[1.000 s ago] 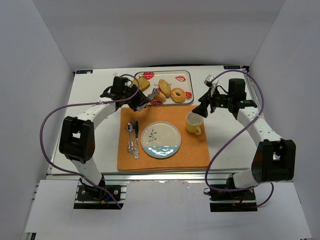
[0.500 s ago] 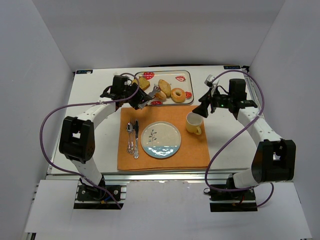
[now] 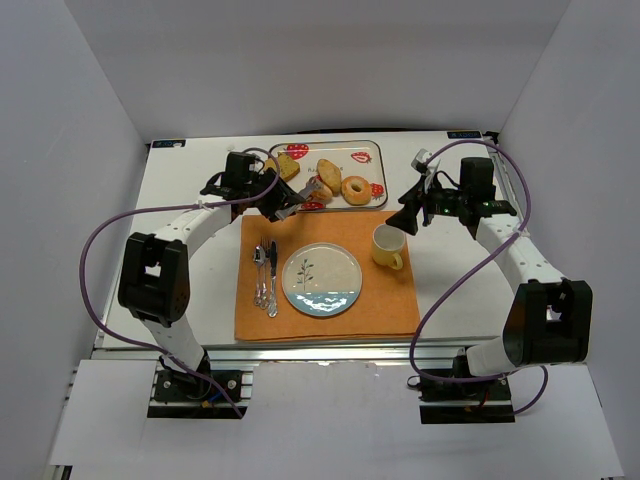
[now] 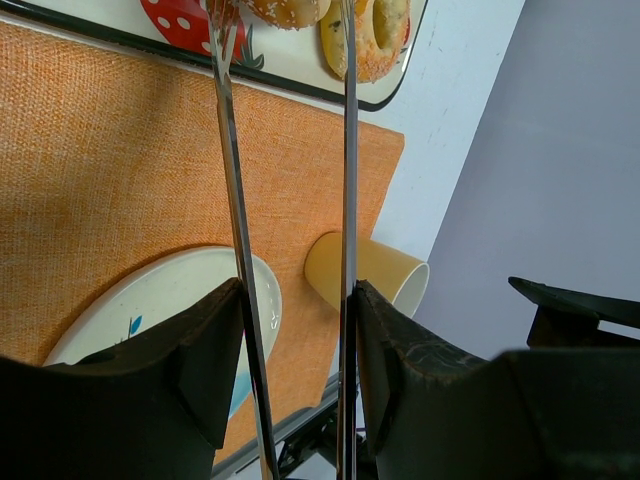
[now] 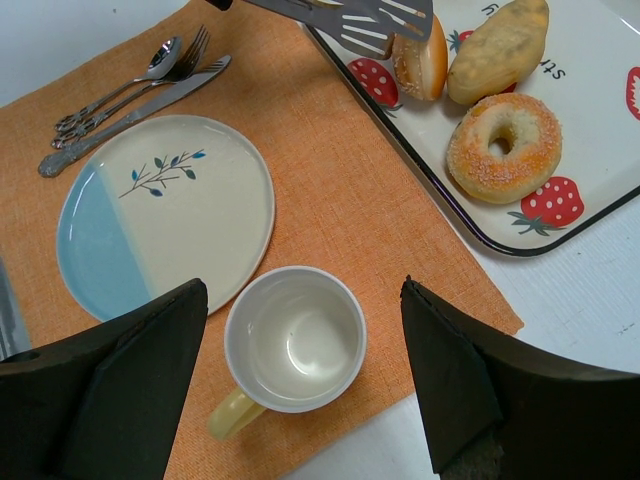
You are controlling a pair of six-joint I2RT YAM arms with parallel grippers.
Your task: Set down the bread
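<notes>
Tongs (image 5: 345, 30) being pinched in left gripper (image 4: 295, 300), 2 blades straddling rounder roll (image 5: 422, 58) on tray (image 5: 600, 60). Hovering over cup (image 3: 386, 246), right gripper (image 5: 300, 300) spread wide, holding nothing.

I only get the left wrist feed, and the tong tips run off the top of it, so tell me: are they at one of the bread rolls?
Observer: Yes. The right wrist view shows the slotted metal tongs with their head against the shorter, rounder golden-brown bread roll on the strawberry-print white tray. I cannot tell whether they are squeezing it.
Operator: And where is the other roll?
Observer: The longer oval golden-brown roll lies right beside the rounder one, on the side away from the tongs and next to the sesame-topped ring bagel.
</notes>
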